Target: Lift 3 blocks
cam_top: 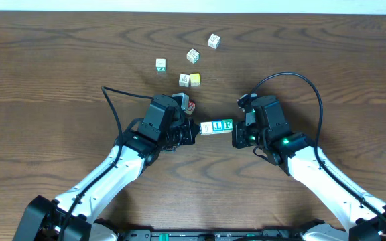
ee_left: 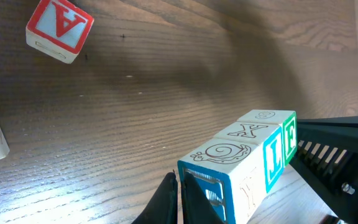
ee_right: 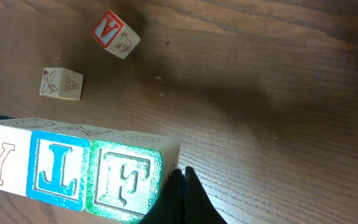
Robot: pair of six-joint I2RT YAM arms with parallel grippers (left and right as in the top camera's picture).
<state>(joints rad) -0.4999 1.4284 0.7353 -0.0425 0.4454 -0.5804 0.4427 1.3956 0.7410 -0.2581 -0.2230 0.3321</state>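
As the clenched left gripper (cam_top: 194,131) and right gripper (cam_top: 236,136) squeeze the blocks (cam_top: 216,126) between their tips, the lift looks done.

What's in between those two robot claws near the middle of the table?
A row of three blocks, set end to end, spans the gap between the left gripper and the right gripper. The overhead view shows it best.

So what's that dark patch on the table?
Left wrist view: a soft shadow falls across the brown wooden table behind the row of three wooden letter cubes. Right wrist view: the green F face shines with glare. Overhead view: evenly lit.
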